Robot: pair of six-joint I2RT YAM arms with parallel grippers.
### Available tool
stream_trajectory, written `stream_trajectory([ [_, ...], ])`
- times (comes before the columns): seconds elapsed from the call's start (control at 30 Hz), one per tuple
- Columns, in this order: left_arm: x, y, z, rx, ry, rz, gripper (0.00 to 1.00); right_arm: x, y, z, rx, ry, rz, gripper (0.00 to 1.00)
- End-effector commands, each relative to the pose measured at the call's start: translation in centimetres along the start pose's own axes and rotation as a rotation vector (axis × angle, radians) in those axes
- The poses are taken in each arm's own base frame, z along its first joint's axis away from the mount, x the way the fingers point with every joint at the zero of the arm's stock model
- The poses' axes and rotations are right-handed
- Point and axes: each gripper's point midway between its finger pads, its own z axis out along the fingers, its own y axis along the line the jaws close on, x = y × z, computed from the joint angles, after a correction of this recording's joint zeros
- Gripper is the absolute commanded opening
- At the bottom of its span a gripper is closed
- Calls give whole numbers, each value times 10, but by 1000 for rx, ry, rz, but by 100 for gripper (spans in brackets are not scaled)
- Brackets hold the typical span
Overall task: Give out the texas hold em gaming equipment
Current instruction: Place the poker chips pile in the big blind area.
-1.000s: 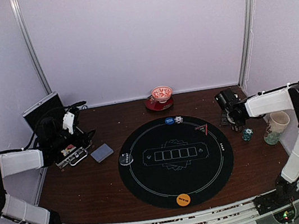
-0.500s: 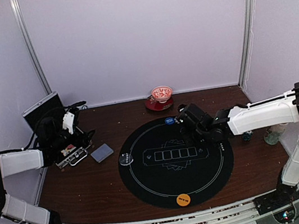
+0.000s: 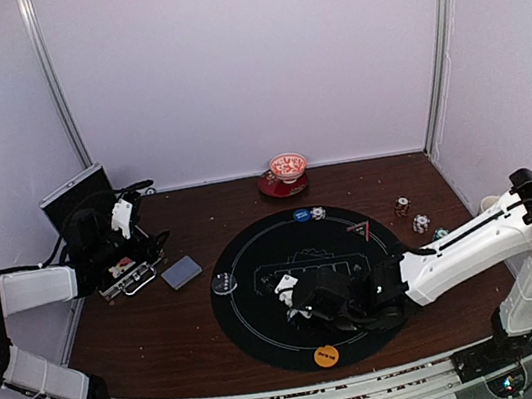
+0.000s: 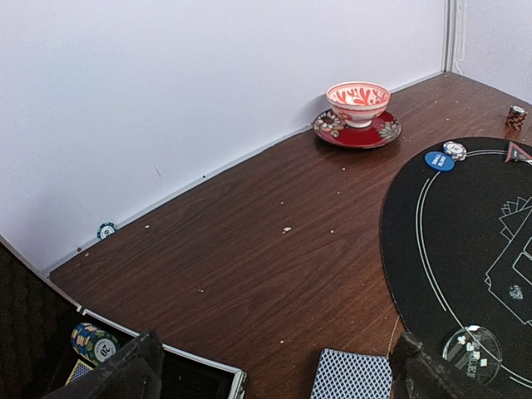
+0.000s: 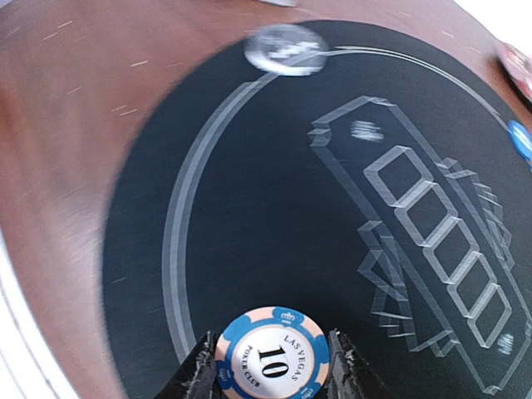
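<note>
Blue and pale peach stripes ring the poker chip (image 5: 273,356) that my right gripper (image 5: 273,372) pinches by its edges. Its white face reads LAS VEGAS POKER CLUB around a 10. I hold it over the black mat (image 5: 249,208) with its white lines.

My left gripper (image 4: 274,378) gapes wide with nothing in it, beside the open case (image 4: 199,378). In that case sits a short stack of chips (image 4: 93,342) with striped edges. A deck of cards (image 4: 352,376), grey-blue and cross-hatched on the back, lies on the wood between the case and the mat.

The red-and-white bowl (image 4: 358,100) stands on its red saucer (image 4: 332,129) by the back wall. From above I can see its patterned inside.
</note>
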Motion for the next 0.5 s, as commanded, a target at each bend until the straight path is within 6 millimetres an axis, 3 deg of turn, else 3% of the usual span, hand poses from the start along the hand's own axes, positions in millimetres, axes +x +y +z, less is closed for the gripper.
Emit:
stream_trajectory([
  [0.0, -18, 5, -1, -18, -51, 30, 98, 9, 32, -2, -112, -7, -95, 24],
  [0.3, -16, 6, 1, -17, -46, 27, 98, 46, 76, -5, -281, 67, -200, 25],
  [0.47, -16, 6, 0, -17, -46, 28, 98, 60, 86, -2, -306, 105, -238, 25],
])
